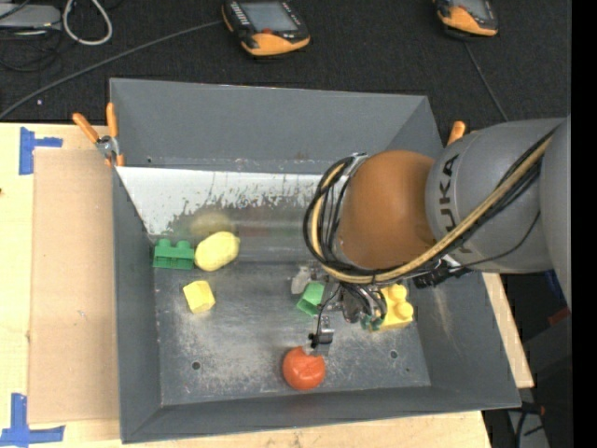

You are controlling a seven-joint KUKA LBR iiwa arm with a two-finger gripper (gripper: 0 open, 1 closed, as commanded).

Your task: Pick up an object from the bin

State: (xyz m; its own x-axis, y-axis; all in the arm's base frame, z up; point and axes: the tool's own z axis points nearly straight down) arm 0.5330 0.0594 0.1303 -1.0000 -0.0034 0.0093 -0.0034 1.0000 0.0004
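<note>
Lower centre | we see the tool [323,332] beside a round red object [303,370] | grip: we cannot tell

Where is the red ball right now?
In the camera view, the red ball lies by the near wall of the bin, just below the gripper, right of the yellow cube.

Overhead light, fairly even. Strong glare band on the bin [233,189] back wall, centre-left of frame; the floor shows a speckled sheen. Soft highlight on the orange cover [382,203]. Arm [504,203] shades the bin's right side. Top of frame is dark.
</note>
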